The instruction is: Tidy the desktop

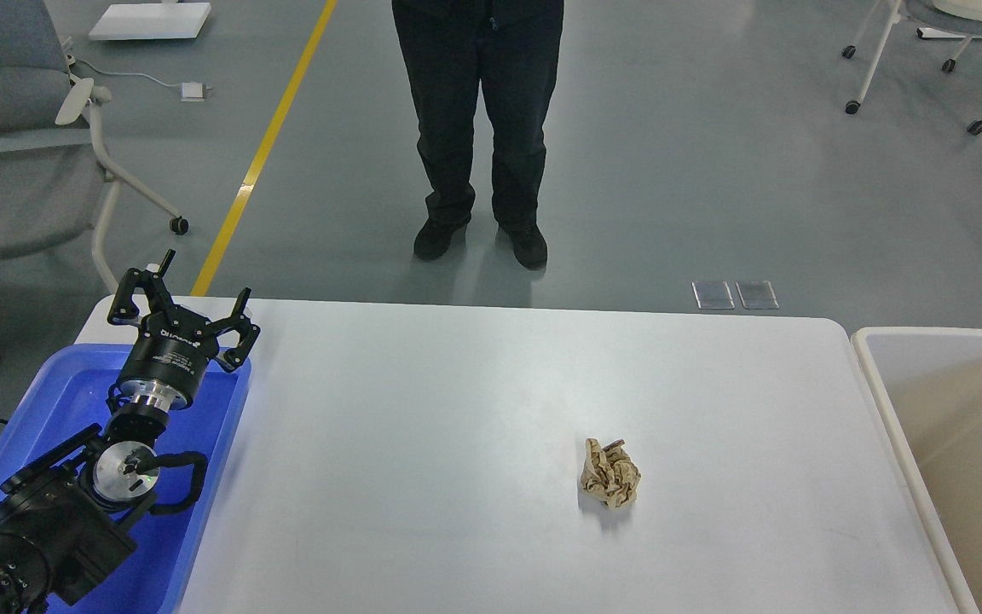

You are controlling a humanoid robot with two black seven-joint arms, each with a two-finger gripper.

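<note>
The white desktop (pixel 457 409) fills the middle of the head view. A crumpled brown paper ball (pixel 609 473) lies on it, right of centre. My left gripper (pixel 199 287) is at the far left, above the blue tray's far end. Its fingers are spread apart and hold nothing. It is far from the paper ball. My right arm and gripper are out of view.
A blue plastic tray (pixel 227 426) sits at the desktop's left edge under my left arm. A beige bin (pixel 883 401) stands at the right edge. A person in dark trousers (pixel 478 128) stands beyond the far edge. Chairs stand at far left and far right.
</note>
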